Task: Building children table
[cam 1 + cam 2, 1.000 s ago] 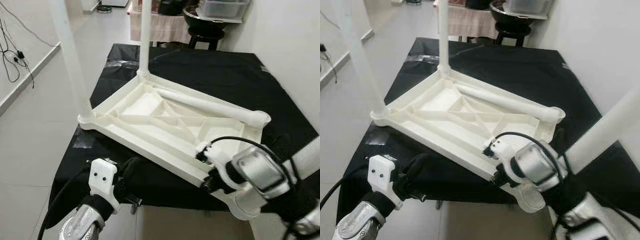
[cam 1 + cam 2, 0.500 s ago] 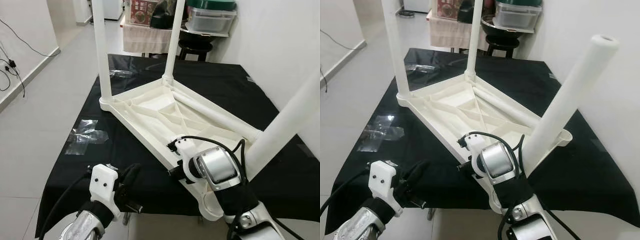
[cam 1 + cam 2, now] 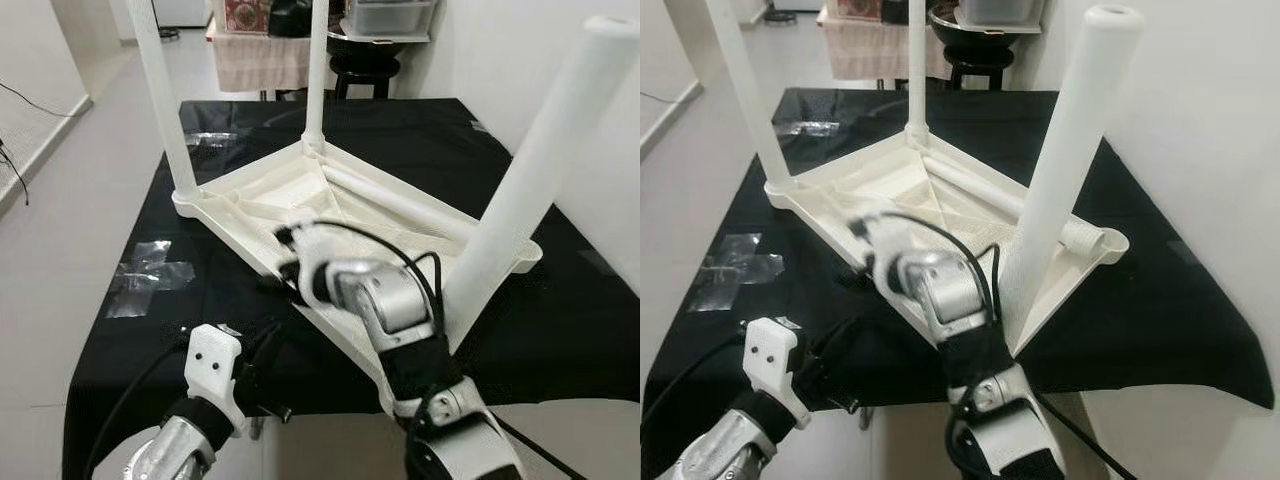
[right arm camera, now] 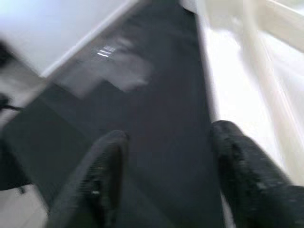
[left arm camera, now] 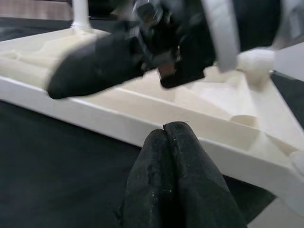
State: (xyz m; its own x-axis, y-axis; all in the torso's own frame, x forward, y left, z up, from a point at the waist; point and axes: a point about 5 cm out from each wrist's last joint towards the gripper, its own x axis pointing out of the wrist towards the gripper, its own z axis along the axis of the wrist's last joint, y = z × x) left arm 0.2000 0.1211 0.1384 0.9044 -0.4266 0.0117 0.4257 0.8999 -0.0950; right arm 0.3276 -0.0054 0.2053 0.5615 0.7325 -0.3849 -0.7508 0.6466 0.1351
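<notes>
- I see the white children's table [image 3: 330, 200] lying upside down on the black-covered surface [image 3: 150, 330], three legs standing up and a loose leg [image 3: 400, 205] lying across its underside.
- The nearest upright leg [image 3: 530, 170] rises at the table's right near corner, tilted slightly.
- My right tool [image 4: 166, 142] reaches across to the table's near left edge, fingers [image 4: 237, 161] spread apart and holding nothing, one over the white rim, one over the black cloth.
- My left tool [image 5: 173, 156] sits low just before the near rim, fingers pressed together, empty.
- Clear tape [image 3: 150, 275] sticks to the cloth on the left.
</notes>
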